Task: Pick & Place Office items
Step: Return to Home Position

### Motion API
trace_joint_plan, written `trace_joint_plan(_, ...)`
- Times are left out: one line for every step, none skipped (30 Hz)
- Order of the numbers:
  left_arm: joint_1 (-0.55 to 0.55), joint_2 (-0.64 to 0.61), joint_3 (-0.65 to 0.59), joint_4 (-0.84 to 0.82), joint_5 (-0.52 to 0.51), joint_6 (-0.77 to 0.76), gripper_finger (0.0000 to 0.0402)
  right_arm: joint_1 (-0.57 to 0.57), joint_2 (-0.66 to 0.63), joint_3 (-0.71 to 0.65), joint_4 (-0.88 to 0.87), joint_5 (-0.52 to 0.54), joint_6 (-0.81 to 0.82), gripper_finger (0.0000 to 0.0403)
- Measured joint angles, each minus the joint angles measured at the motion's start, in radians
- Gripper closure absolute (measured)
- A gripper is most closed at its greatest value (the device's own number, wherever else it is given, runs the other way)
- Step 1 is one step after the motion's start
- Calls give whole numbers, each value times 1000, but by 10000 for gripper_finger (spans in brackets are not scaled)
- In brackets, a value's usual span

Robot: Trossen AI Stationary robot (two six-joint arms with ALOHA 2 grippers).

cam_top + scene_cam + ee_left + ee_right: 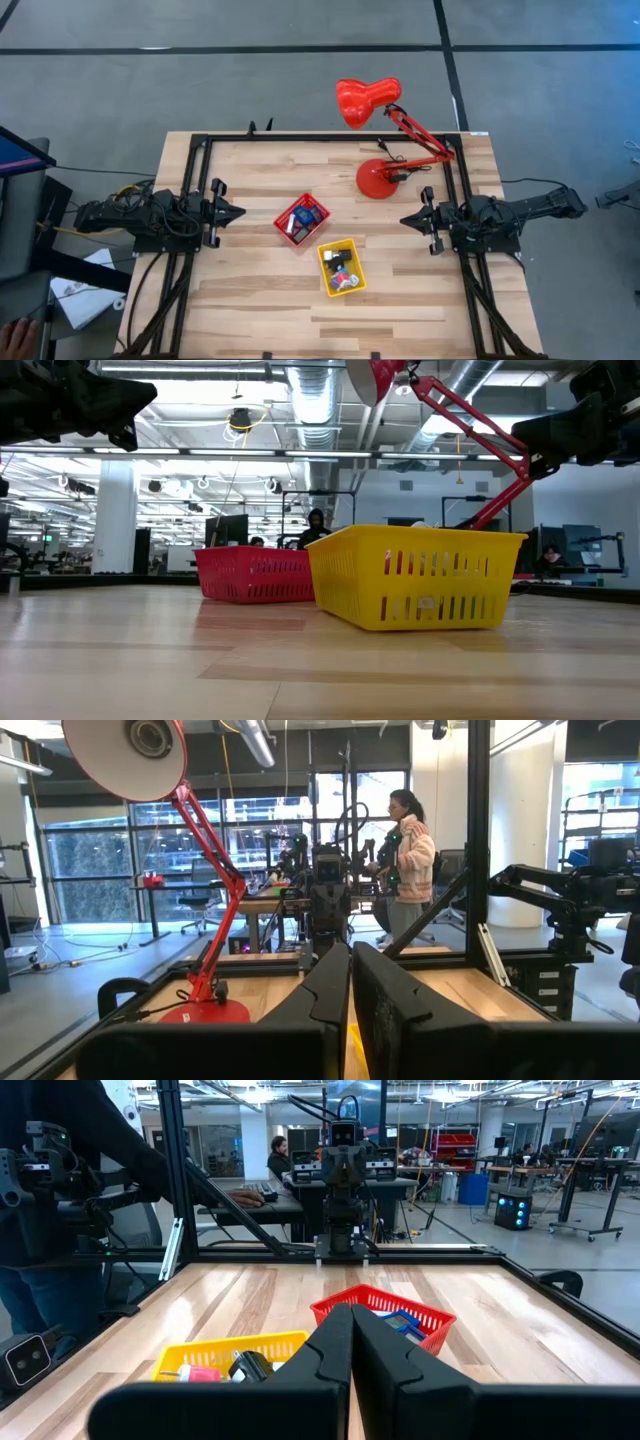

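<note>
- High view — the left gripper (238, 212) sits near the table's left edge and the right gripper (405, 220) near its right edge; both point inward, well apart from the trays.
- Wrist views — left fingers (325, 1000) and right fingers (330, 1350) are closed together, with nothing between them.
- The office items (343, 278) lie inside the yellow tray (323, 270) and the adjoining red tray (285, 207), mid-table.
- A red desk lamp (368, 100) stands at the far edge.

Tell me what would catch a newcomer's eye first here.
The red desk lamp towers over the table's far edge, near the right gripper. Mid-table, a red basket and a yellow basket sit close together, each holding small office items. The left gripper and the right one hang shut and empty at opposite sides.
</note>
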Motion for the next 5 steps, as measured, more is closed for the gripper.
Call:
trace_joint_plan(0,0,0,0,0,0,389,0,0,0,0,0,0,403)
trace_joint_plan(0,0,0,0,0,0,389,0,0,0,0,0,0,403)
trace_joint_plan(0,0,0,1,0,0,389,0,0,0,0,0,0,403)
trace_joint_plan(0,0,0,1,0,0,389,0,0,0,0,0,0,403)
trace_joint_plan(0,0,0,1,0,0,389,0,0,0,0,0,0,403)
